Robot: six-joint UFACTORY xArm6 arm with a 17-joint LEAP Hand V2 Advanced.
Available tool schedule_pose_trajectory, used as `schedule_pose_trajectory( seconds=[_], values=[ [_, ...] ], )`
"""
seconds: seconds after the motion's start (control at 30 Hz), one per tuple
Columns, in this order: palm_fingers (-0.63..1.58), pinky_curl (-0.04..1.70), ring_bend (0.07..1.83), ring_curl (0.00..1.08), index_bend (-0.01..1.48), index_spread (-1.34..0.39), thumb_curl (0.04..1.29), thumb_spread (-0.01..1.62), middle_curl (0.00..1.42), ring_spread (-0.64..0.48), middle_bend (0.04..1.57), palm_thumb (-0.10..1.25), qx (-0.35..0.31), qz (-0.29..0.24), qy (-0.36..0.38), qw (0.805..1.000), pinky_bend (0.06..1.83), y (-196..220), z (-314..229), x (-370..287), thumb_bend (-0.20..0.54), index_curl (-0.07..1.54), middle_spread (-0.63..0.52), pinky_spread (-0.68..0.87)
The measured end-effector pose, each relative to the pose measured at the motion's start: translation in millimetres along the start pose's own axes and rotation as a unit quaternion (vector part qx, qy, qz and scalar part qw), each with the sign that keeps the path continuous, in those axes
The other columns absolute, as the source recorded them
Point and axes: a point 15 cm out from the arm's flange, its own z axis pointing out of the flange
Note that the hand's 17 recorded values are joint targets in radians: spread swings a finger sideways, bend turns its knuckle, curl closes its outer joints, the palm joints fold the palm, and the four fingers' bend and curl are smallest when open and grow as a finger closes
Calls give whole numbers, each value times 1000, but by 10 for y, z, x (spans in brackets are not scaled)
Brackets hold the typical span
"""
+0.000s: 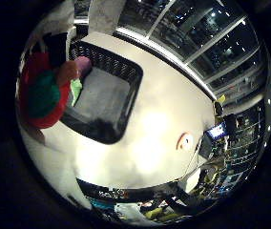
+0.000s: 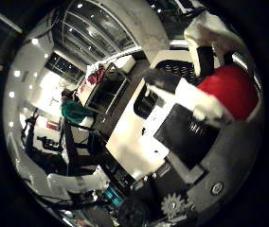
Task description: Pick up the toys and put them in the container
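Beside black mesh container (image 1: 126,71), hand (image 2: 191,101) grips red-and-green toy (image 1: 42,93).

A red and green soft toy (image 1: 44,93) is held close to the palm, beside the black slatted basket (image 1: 126,71) on the white table.

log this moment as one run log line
hand: shut on red toy | position: over black basket edge | basket: holds pink and green toys | table: one small toy left

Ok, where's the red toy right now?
The red toy is held close to the palm by the hand, over the rim of the black basket on the white table.
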Motion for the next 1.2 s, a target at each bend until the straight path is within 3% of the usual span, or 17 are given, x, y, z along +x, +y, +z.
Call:
schedule_pose_trajectory(
  seconds=[0.03,0.07,0.1,0.23,0.33,0.6,0.9,1.1,1.2],
  values=[
    [136,861,1106,495,584,-440,376,1008,444,-180,810,767,-7,-3,-1,1000,906,26,34,-30,-30,525,-161,-258],
    [-77,812,862,400,550,-468,372,1010,396,-80,701,742,-20,-9,-2,1000,846,80,83,-54,-35,481,-119,-71],
    [-135,759,754,344,493,-478,367,1011,362,-14,612,725,-32,-16,-1,999,795,124,114,-72,-36,441,-90,51],
    [-129,619,548,254,318,-495,349,1014,294,123,381,695,-69,-46,13,996,647,183,113,-46,-29,365,-6,327],
    [-66,542,453,225,216,-496,336,1015,277,170,276,656,-70,-46,20,996,578,179,51,51,-31,335,22,425],
    [47,425,353,213,172,-468,318,1017,297,186,203,624,-43,-30,44,998,494,163,-325,639,-26,308,41,477],
    [222,343,379,231,168,-417,312,1024,325,133,260,624,-60,67,97,991,370,925,-564,2159,-22,294,6,439],
    [303,313,380,229,171,-418,314,1028,331,71,288,641,-70,162,138,975,313,1547,-764,3418,-23,303,-48,422],
    [294,309,367,226,166,-417,312,1028,327,67,273,642,-77,183,148,969,317,1747,-799,3910,-24,300,-48,418]
  ],
)
